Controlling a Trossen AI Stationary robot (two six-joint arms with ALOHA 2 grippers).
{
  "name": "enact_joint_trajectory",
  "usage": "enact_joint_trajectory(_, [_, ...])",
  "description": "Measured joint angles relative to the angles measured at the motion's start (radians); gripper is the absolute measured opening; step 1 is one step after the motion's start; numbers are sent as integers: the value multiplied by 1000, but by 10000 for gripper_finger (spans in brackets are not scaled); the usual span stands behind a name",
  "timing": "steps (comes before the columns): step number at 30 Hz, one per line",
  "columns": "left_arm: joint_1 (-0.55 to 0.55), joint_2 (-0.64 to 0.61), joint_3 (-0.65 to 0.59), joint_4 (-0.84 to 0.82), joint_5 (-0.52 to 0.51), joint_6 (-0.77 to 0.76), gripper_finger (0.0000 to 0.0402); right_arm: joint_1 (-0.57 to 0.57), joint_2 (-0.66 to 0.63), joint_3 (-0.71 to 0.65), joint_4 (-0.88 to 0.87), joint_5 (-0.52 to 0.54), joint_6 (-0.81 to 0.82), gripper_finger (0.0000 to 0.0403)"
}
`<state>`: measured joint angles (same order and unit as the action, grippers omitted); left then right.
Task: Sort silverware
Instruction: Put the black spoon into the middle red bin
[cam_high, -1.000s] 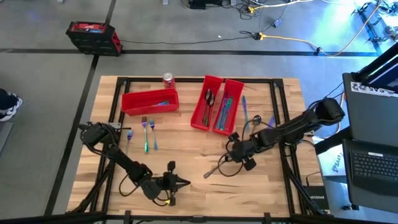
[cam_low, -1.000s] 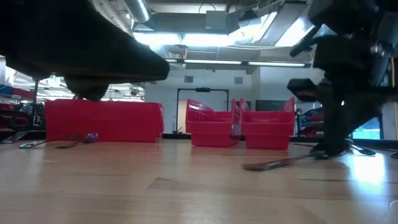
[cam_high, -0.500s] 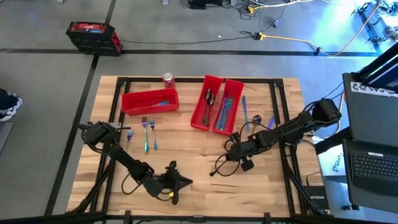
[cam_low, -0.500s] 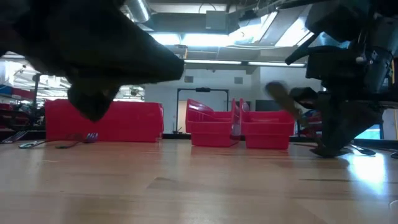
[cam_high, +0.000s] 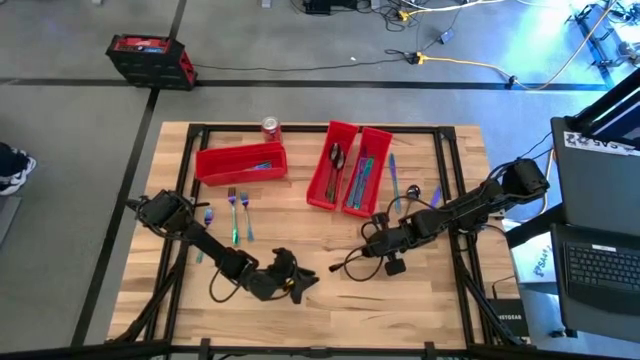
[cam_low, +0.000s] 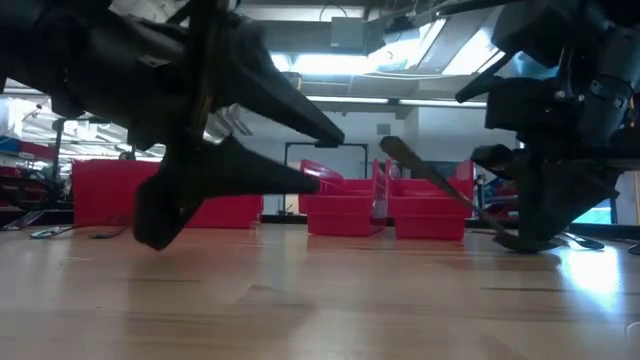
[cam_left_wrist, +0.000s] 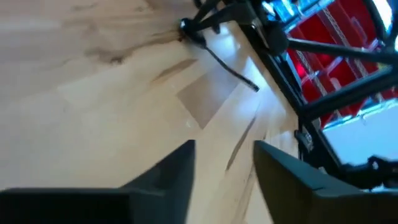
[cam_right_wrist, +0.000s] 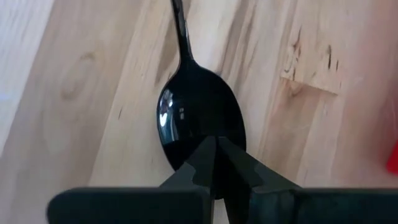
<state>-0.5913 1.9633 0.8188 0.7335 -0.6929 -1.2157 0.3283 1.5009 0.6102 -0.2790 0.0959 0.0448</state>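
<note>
My right gripper (cam_high: 377, 250) sits on the table's (cam_high: 320, 310) right half, in front of the two side-by-side bins (cam_high: 349, 170), pinching a spoon (cam_right_wrist: 198, 121) by its bowl. My left gripper (cam_high: 300, 282) hovers front-centre, parted. A third bin (cam_high: 240, 162) lies back-left, forks (cam_high: 238, 212) before it.

Three red bins (cam_high: 241, 162) – one soda can (cam_high: 270, 127), two arms (cam_high: 205, 245)
</note>
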Motion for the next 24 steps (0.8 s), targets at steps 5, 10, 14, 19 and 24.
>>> enact_joint_trajectory(5, [8, 0, 4, 13, -9, -99, 258, 0, 0, 0, 0, 1, 35, 0])
enact_joint_trajectory(10, [36, 0, 31, 10, -25, -283, 310, 0, 0, -1, 0, -23, 103, 0])
enact_joint_trajectory(14, [59, 0, 74, -9, -37, -399, 316, 0, -1, -1, 0, -22, 126, 0])
enact_joint_trajectory(19, [100, -2, 133, -141, -36, -479, 316, 0, 0, -1, 1, -19, 131, 0])
enact_joint_trajectory(24, [135, -2, 168, -254, 35, -482, 316, 0, 0, -1, 1, -18, 127, 0])
